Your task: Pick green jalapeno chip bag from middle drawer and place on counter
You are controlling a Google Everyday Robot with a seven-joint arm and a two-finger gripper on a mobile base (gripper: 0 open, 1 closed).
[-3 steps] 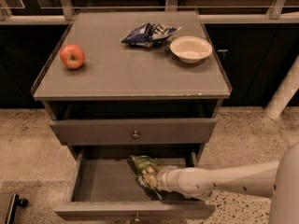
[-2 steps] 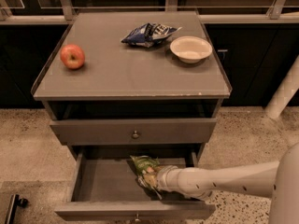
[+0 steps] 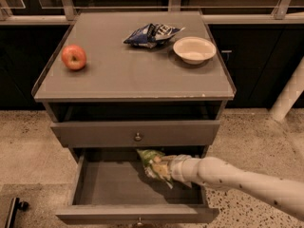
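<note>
The green jalapeno chip bag [image 3: 151, 159] is held up crumpled in the open middle drawer [image 3: 107, 184], above the back right of its bare grey floor. My gripper [image 3: 164, 169] reaches into the drawer from the right, on the end of the pale arm. It grips the bag, and the bag covers its tip. The counter [image 3: 133, 77] is the flat grey cabinet top above the drawers.
On the counter are a red apple [image 3: 74, 57] at the left, a dark blue chip bag [image 3: 152, 33] at the back and a white bowl [image 3: 194, 49] at the right. A shut grey drawer front with a knob [image 3: 137, 136] overhangs the open drawer. The floor is speckled.
</note>
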